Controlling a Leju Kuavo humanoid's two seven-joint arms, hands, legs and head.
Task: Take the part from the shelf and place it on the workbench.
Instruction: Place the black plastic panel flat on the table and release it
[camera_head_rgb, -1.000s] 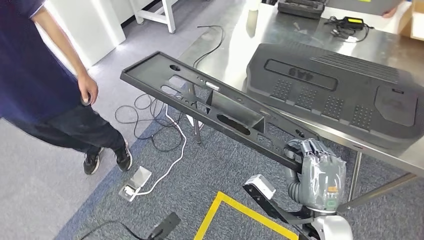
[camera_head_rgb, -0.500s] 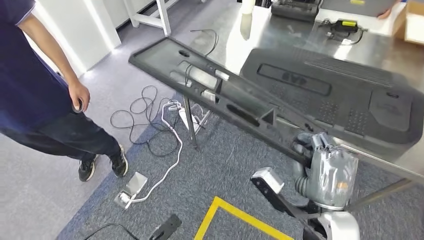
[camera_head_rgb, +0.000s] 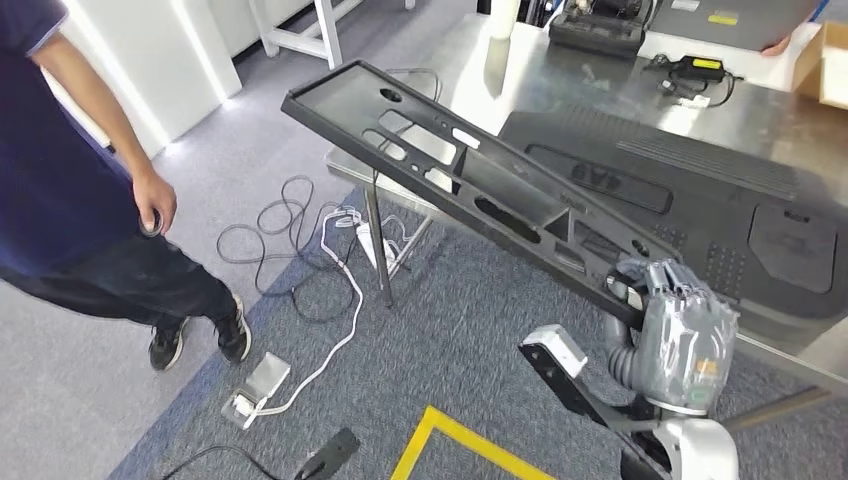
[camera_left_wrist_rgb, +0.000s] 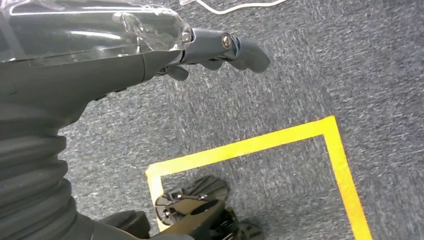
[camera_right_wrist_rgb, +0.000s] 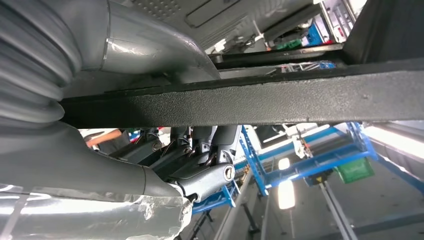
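The part is a long black plastic frame (camera_head_rgb: 470, 185) with several cut-outs. It hangs tilted in the air, its far end over the near corner of the steel workbench (camera_head_rgb: 590, 95). My right hand (camera_head_rgb: 675, 335) grips its near end from below, just in front of the bench edge. In the right wrist view the frame's black bar (camera_right_wrist_rgb: 250, 105) crosses the picture, with my fingers (camera_right_wrist_rgb: 210, 145) wrapped under it. My left hand (camera_left_wrist_rgb: 165, 50) hangs over the grey carpet with its fingers stretched out and holds nothing.
A large black moulded cover (camera_head_rgb: 700, 210) lies on the workbench near the frame. A black case (camera_head_rgb: 600, 25) and a charger (camera_head_rgb: 690, 70) sit further back. A person (camera_head_rgb: 70, 180) stands at the left. Cables (camera_head_rgb: 320, 250) and yellow floor tape (camera_head_rgb: 450, 430) lie on the carpet.
The whole view has shifted as I moved closer to the bench. The frame has gone up and forward, and its far end now reaches over the bench corner.
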